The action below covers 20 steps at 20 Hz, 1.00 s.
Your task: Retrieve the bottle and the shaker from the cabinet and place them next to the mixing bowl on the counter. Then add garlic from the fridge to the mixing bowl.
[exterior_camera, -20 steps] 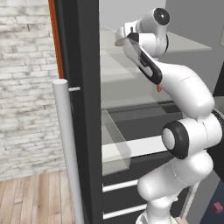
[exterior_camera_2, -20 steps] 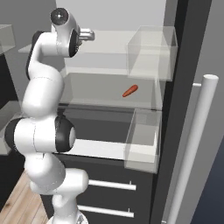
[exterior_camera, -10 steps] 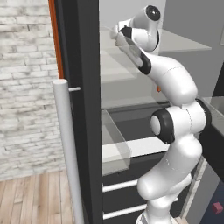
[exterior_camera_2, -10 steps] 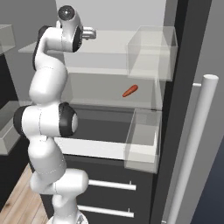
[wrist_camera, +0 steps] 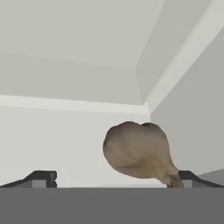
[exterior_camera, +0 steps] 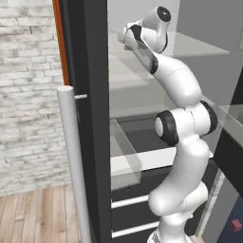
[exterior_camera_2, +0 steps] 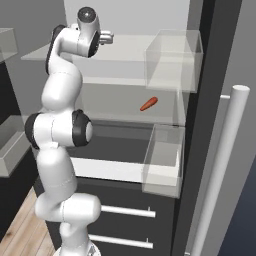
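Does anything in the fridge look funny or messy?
Nothing looks spilled or broken. The only slightly odd thing is a small orange-red piece of food lying loose and slanted on a glass shelf. The garlic sits just ahead of the open gripper.

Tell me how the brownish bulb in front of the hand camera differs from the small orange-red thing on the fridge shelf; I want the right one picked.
The garlic is tan-brown, rounded and bulbous, tapering to a stem; the orange-red item is slim and elongated. The garlic fills much of the hand view, just ahead of the open gripper; the orange-red item lies on a lower shelf, well below the gripper. Both sit inside the fridge.
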### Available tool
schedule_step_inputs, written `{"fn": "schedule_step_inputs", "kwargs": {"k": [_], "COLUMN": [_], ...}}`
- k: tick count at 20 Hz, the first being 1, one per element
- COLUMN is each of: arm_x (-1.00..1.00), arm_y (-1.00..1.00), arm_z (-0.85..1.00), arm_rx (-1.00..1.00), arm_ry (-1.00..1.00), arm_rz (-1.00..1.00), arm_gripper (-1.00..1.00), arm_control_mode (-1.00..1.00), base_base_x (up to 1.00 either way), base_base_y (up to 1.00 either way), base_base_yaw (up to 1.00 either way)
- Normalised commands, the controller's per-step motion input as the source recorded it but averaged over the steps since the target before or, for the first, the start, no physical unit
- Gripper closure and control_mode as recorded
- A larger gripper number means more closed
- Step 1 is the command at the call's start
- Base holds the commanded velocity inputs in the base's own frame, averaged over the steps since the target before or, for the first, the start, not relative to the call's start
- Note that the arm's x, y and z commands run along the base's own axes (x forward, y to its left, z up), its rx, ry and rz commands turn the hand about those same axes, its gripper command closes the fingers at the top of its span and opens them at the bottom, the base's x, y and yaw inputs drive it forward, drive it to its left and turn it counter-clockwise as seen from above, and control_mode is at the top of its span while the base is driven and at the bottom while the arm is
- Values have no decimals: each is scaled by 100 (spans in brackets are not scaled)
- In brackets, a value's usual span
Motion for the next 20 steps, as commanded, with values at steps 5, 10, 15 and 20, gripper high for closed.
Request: {"fn": "schedule_step_inputs", "kwargs": {"k": [5,10,15,20], "arm_x": [33,0,0,-3], "arm_y": [11,9,19,4], "arm_z": [0,-6,-1,0], "arm_rx": [-2,-2,-1,0], "arm_ry": [17,22,14,9], "arm_rz": [1,0,0,0], "arm_gripper": [-100,-100,-100,-100], "arm_control_mode": [-100,-100,-100,-100], "base_base_x": [0,0,0,0], "base_base_y": [0,0,0,0], "base_base_yaw": [0,0,0,0]}}
